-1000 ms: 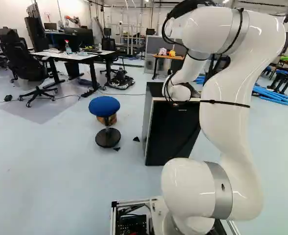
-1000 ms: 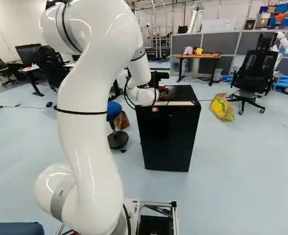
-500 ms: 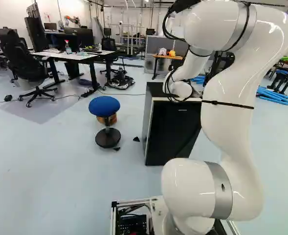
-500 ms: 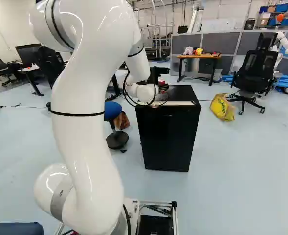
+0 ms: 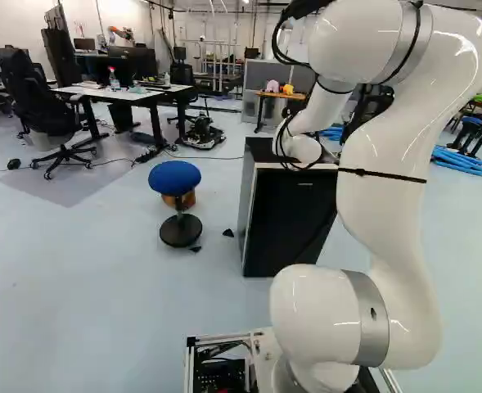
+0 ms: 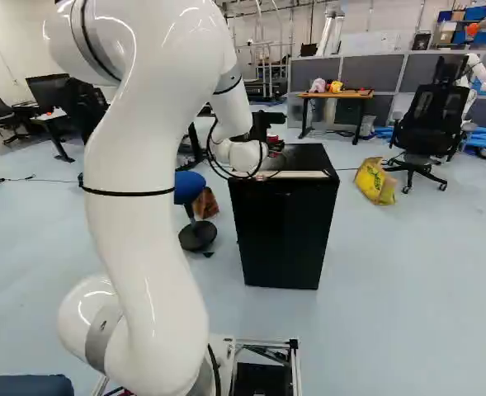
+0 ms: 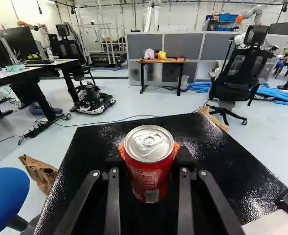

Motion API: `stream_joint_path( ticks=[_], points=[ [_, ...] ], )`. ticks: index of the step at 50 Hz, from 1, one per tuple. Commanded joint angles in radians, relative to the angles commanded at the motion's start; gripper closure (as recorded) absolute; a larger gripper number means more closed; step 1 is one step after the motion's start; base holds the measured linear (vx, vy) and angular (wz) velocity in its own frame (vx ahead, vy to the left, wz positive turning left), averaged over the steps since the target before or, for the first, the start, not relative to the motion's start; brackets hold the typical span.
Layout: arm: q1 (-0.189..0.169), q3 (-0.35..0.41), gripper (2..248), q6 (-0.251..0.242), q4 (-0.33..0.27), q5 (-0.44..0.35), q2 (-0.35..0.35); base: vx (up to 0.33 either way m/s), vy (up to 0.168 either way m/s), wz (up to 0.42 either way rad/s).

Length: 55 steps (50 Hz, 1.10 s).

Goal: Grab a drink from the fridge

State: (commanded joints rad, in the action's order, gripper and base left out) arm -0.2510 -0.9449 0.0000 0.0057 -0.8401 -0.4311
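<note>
In the right base view my gripper (image 6: 267, 124) is above the top of the black fridge (image 6: 284, 235), near its left side. The fridge's front is closed; the left base view shows the same dark front of the fridge (image 5: 290, 221) behind my wrist. Seen from the wrist, the gripper (image 7: 149, 151) is shut on an upright red can (image 7: 148, 171) with a silver lid, an orange pad against each side. Black fridge top lies beneath and around the can; I cannot tell whether the can's base touches it.
A blue stool (image 5: 175, 176) stands left of the fridge, with a brown bag (image 7: 38, 171) by it. Beyond the fridge are a yellow bag (image 6: 376, 181), a black office chair (image 6: 431, 124) and a small wooden table (image 6: 336, 95). Another robot (image 6: 476, 74) is at the far right.
My arm has shifted a little, its wrist and gripper rising slightly over the fridge with the can. Most of that motion came in the earlier half-second. The base has stayed still.
</note>
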Motion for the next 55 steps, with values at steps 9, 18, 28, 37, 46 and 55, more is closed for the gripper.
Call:
stream_joint_path(
  ticks=[9, 18, 28, 37, 46, 55],
  points=[
    [0.006, 0.022, 150, 0.000, 0.000, -0.001, 0.018, 0.000, 0.000, 0.000],
    [0.015, 0.052, 150, 0.000, 0.000, -0.002, 0.043, 0.000, 0.000, 0.000],
    [0.028, 0.097, 150, 0.000, -0.001, -0.004, 0.080, 0.000, 0.000, 0.000],
    [0.043, 0.148, 150, 0.000, -0.001, -0.006, 0.123, 0.000, 0.000, 0.000],
    [0.061, 0.207, 150, 0.000, -0.001, -0.008, 0.172, 0.000, 0.000, 0.000],
    [0.081, 0.275, 150, 0.000, -0.002, -0.010, 0.228, 0.000, 0.000, 0.000]
  ],
)
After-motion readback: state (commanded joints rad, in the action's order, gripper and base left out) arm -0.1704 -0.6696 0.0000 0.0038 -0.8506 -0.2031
